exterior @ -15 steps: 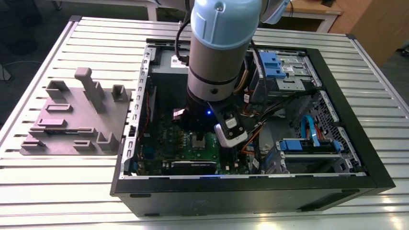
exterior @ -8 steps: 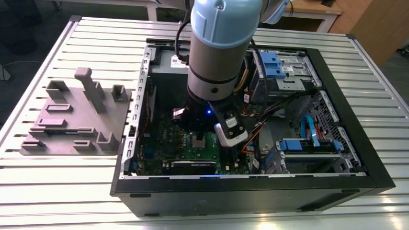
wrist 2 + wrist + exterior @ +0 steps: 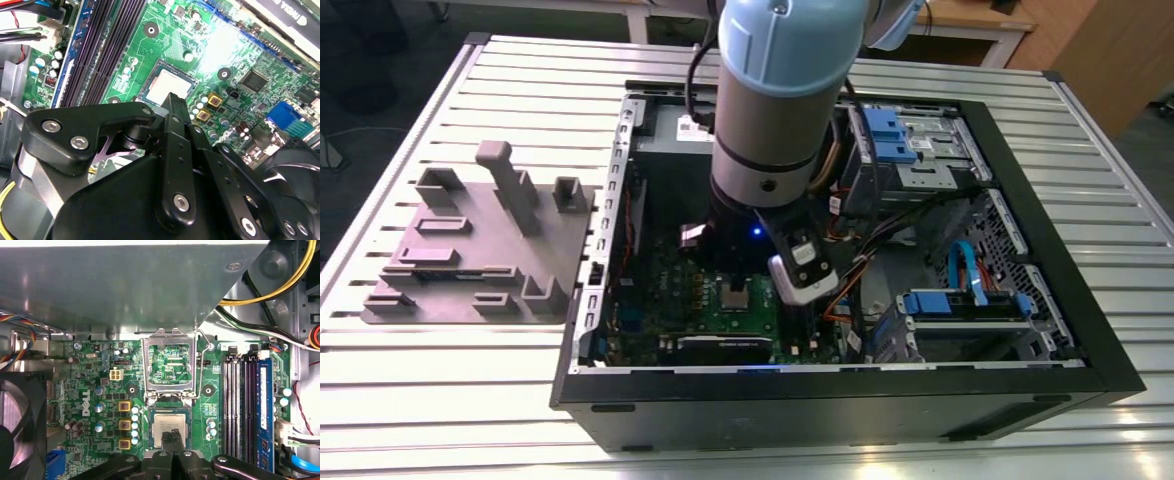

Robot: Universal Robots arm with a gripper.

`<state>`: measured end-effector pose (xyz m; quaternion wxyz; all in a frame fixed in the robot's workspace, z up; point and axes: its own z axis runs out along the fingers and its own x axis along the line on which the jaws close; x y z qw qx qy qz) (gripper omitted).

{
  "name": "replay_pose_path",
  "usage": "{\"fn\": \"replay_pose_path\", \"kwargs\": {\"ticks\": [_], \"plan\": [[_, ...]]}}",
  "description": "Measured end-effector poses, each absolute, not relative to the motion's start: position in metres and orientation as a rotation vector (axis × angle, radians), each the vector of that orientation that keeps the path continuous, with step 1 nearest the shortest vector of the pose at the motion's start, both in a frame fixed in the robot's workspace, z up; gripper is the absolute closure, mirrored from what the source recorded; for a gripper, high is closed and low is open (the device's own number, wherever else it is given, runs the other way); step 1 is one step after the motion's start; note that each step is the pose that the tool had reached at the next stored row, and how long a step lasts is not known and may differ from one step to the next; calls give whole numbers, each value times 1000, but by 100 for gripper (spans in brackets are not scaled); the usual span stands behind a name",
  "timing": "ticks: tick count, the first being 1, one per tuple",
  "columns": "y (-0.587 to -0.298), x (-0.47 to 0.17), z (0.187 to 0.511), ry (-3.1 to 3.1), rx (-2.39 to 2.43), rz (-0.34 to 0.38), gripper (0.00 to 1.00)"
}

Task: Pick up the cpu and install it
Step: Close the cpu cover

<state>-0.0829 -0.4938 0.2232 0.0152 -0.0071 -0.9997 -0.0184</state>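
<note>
Fingers pressed together, the gripper point(image 3: 172, 436) points down at the cpu point(image 3: 167, 422), flat in the motherboard socket point(image 3: 148, 426), metal top up, square with no long axis, likely best seated level and gently, the fixture plate point(image 3: 480, 250) at nine o'clock of the case point(image 3: 854, 405) in the exterior view.

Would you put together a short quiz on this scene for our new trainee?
1. True or false: the cpu lies flat in its socket on the motherboard.
2. The socket's hinged frame is: A) shut over the cpu, B) swung open, C) missing.
3. In the exterior view, on which side of the computer case does the grey fixture plate lie?
Key: 1 true; 2 B; 3 the exterior view's left.
</note>
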Motion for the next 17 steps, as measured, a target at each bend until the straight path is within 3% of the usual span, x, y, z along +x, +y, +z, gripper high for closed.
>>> {"fn": "replay_pose_path", "kwargs": {"ticks": [17], "plan": [[-494,-83,232,-3123,-22,-57,90]]}}
